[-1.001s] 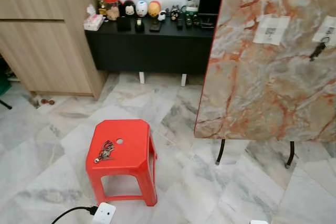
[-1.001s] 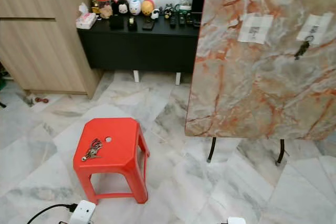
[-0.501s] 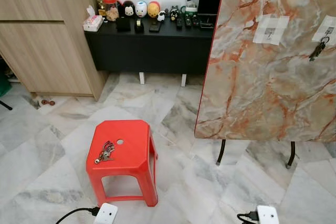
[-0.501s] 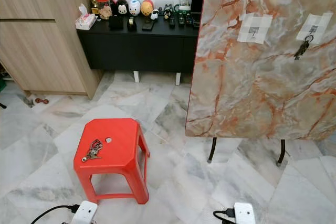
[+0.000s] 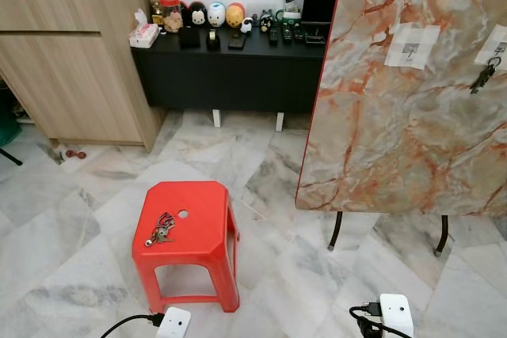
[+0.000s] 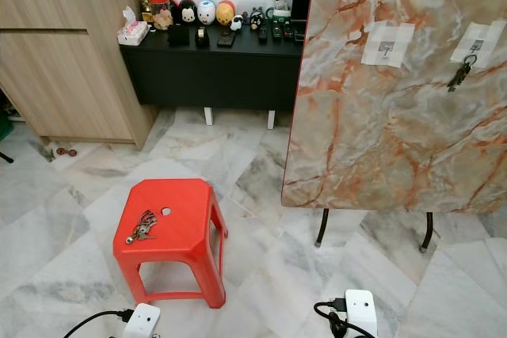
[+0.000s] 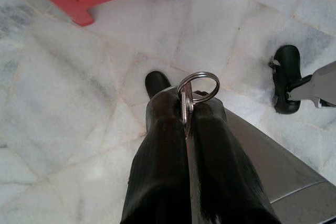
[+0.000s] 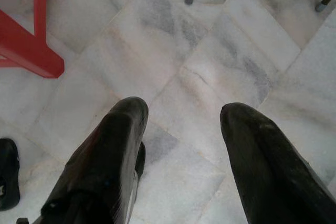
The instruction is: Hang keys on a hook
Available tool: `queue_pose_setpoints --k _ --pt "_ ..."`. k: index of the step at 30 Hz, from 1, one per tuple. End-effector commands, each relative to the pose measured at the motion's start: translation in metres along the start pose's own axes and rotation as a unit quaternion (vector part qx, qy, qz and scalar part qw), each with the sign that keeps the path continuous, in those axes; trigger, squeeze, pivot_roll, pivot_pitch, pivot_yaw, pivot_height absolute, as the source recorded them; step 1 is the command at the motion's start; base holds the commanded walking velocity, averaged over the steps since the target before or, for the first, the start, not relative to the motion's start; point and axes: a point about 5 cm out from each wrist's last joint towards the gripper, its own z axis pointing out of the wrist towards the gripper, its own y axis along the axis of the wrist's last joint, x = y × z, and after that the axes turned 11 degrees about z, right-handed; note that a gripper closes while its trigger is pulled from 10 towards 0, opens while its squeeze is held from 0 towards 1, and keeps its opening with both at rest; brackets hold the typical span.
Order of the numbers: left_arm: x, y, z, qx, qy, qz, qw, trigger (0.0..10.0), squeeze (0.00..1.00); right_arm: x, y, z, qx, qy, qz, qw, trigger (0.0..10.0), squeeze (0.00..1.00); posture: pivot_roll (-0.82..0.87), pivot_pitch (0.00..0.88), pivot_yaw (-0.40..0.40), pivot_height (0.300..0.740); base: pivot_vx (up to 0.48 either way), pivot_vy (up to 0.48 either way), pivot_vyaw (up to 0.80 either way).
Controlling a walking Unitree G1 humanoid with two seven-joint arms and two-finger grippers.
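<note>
A bunch of keys (image 5: 161,229) lies on the red plastic stool (image 5: 207,231) on the floor in front of me. To the right stands an upright marble board (image 5: 396,132) with two white patches. The left patch carries a bare hook (image 5: 409,53). On the right patch's hook (image 5: 497,43) hangs another bunch of keys (image 5: 481,77). My left gripper (image 7: 186,106) hangs low near the stool's feet, shut on a metal key ring (image 7: 198,86) that sticks out past its fingertips. My right gripper (image 8: 184,114) is open above bare floor tiles, with nothing between its fingers.
A low black cabinet (image 5: 230,77) with figurines and remotes stands against the back wall. A wooden cabinet (image 5: 71,61) is at the left. The board rests on thin black legs (image 5: 335,231). My arms' white wrist boxes (image 5: 394,314) show at the bottom edge.
The white wrist box of my right arm has come up into view at the bottom right. The whole picture has shifted slightly. The keys on the stool have not moved.
</note>
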Motion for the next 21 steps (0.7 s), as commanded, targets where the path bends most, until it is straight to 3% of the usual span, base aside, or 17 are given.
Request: queue_pose_setpoints --k 1,21 --pt "-0.006 -0.005 0.000 0.019 -0.009 0.010 1.000 10.0 0.00 -0.003 -0.003 -0.001 0.009 -0.006 -0.005 1.000 10.0 0.00 0.06 0.000 -0.043 0.740 -0.240 0.000 0.00" --pt "-0.003 -0.040 -0.007 0.047 -0.015 0.018 0.999 10.0 0.00 0.001 -0.004 -0.001 0.007 -0.007 -0.010 1.000 10.0 0.00 0.06 0.000 -0.037 0.740 -0.271 0.000 0.00"
